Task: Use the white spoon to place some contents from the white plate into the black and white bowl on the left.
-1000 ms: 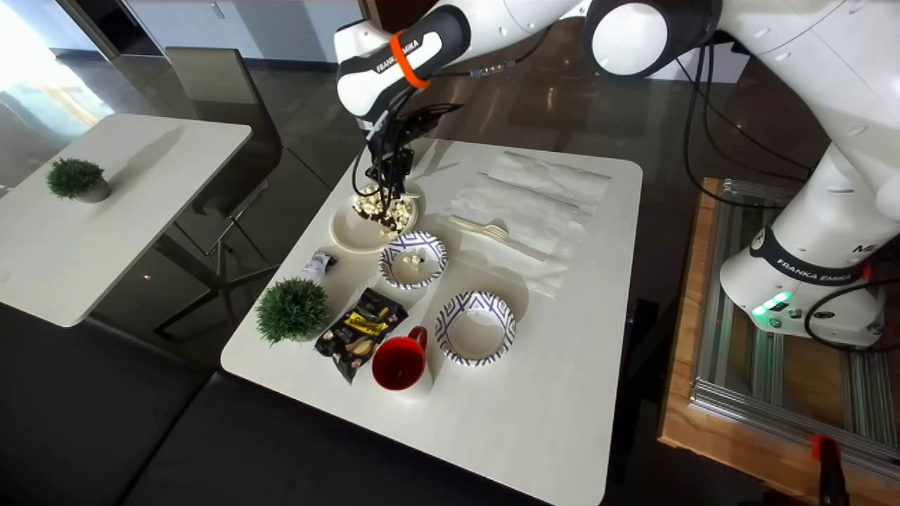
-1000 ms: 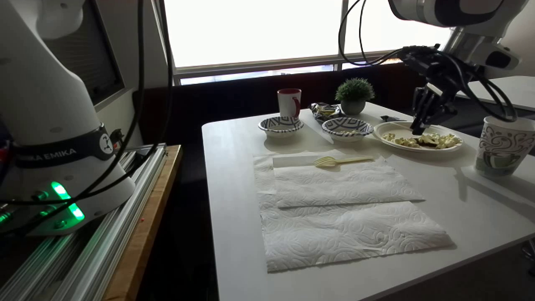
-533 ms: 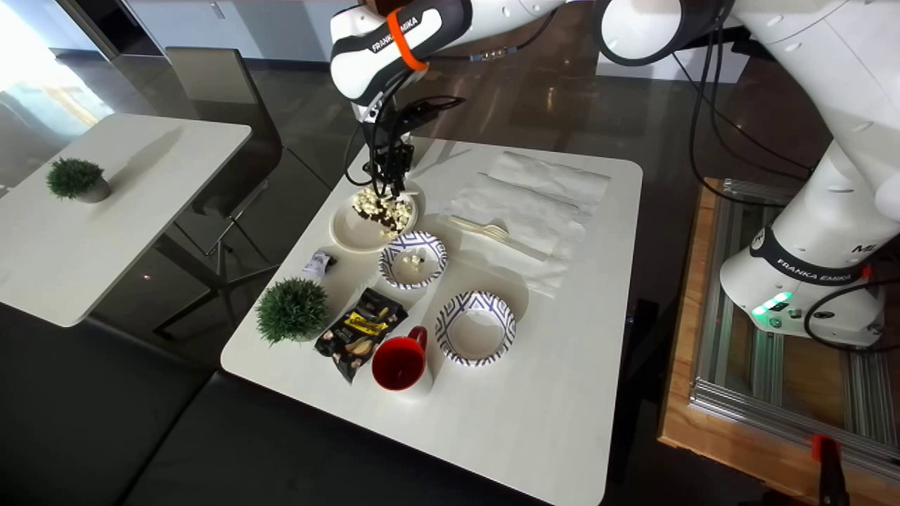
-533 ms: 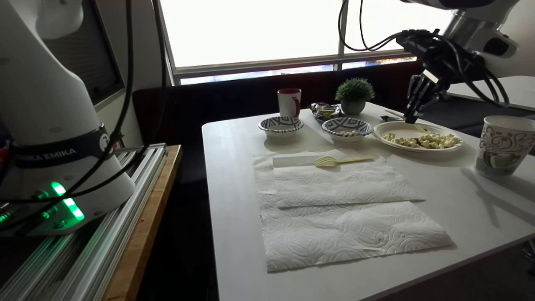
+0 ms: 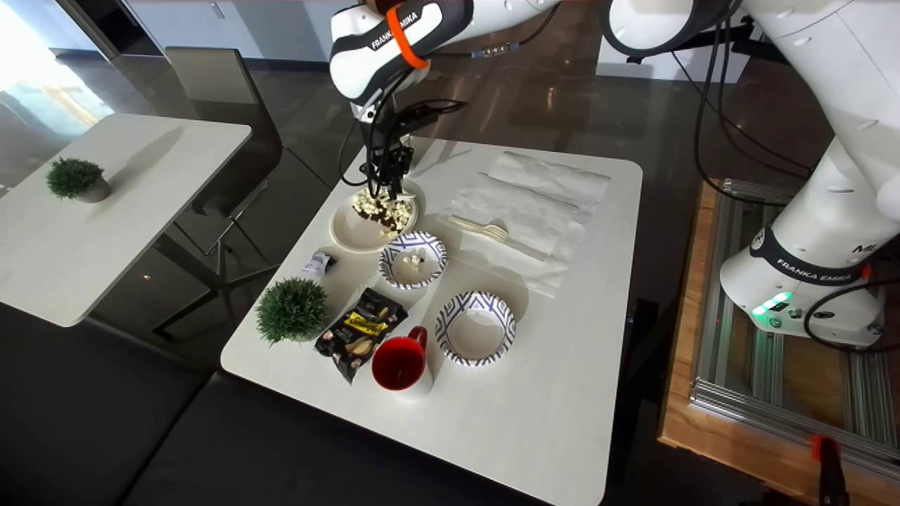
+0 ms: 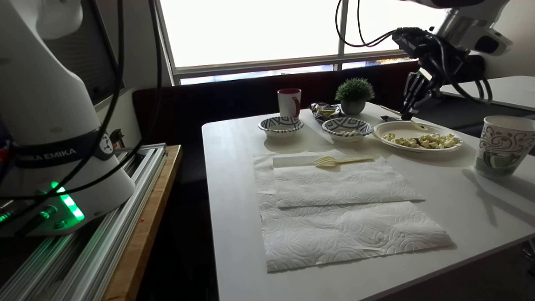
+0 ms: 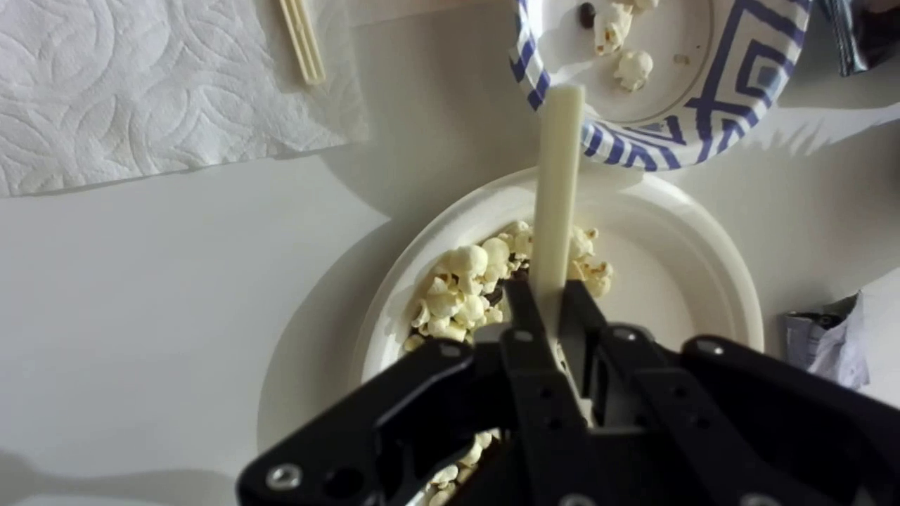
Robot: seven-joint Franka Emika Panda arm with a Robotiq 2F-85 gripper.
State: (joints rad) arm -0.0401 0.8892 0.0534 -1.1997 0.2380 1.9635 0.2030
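Note:
My gripper [image 7: 555, 302] is shut on the white spoon's handle [image 7: 559, 161] above the white plate [image 7: 738, 288]. In an exterior view the gripper [image 6: 406, 116] is over the plate [image 6: 378, 133], with the spoon's head [image 6: 419, 126] low and its handle tilted up. I cannot tell whether the head carries anything. The contents [image 7: 457, 295], popcorn and dark pieces, lie along one side of the plate. A patterned bowl [image 5: 413, 260] with a few pieces stands beside the plate; a similar bowl [image 5: 475, 328] looks empty. I cannot tell which one the task names.
A pale fork [image 6: 342, 161] lies on paper towels [image 6: 351, 234]. A paper cup [image 6: 503, 146] stands near the plate. A red-lined mug [image 5: 401, 365], a black snack bag [image 5: 362, 330], a potted plant [image 5: 292, 309] and a small wrapper [image 5: 320, 263] stand or lie along one side.
My gripper has risen from the plate and shifted slightly toward the bowls, lifting the spoon with it. More of the contents on the plate now show beneath it.

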